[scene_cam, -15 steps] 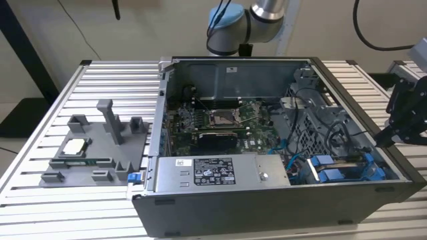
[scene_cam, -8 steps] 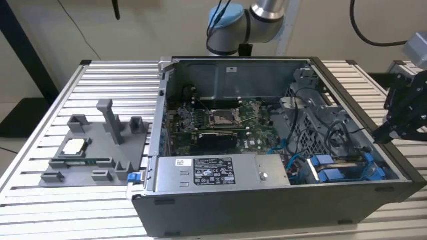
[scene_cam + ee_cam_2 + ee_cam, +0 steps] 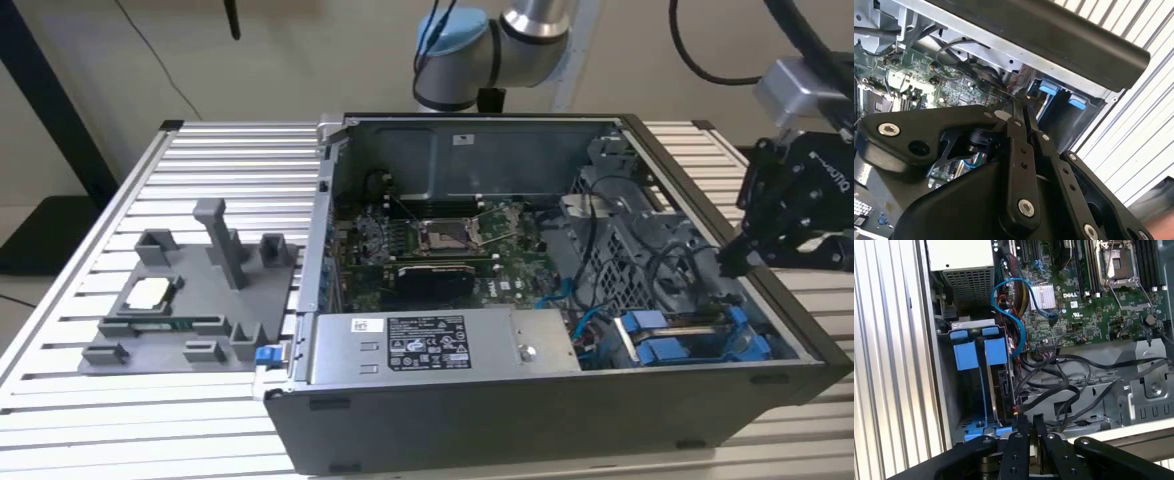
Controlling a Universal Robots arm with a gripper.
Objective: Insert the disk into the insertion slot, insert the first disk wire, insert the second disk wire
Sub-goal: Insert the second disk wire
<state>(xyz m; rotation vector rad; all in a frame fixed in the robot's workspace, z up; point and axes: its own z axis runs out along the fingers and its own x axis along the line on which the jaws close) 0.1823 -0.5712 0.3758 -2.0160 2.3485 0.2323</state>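
I have the gripper [image 3: 733,264] hanging over the computer case [image 3: 534,425] at its near corner on the exterior view's right, just above the drive cage. In both wrist views its fingers [image 3: 1018,440] are drawn together at the tips. I cannot tell whether a thin wire end is pinched between them.

The disk [image 3: 1001,382] stands on edge in the slot [image 3: 973,395] of that cage, with its blue frame tabs [image 3: 996,350] at the end toward the power supply box [image 3: 427,345]. From where it sits I judge it fully in. Its connector edge faces the tangle of black wires [image 3: 1054,387] lying along the case wall, and the gripper tips are right beside that edge.

On handling, I read the disk as stiff, fairly dense for its bulk and unforgiving of knocks. The plastic frame is the safe place to grip, at its tabs or long rails, never the label face or the connector pins.

The wires I judge light and floppy, so holding them mid-length gives no control. The hold belongs on the hard plug body, close behind its mouth and squarely across the flat sides. The plug shell looks smooth and may twist if the grip is shallow.
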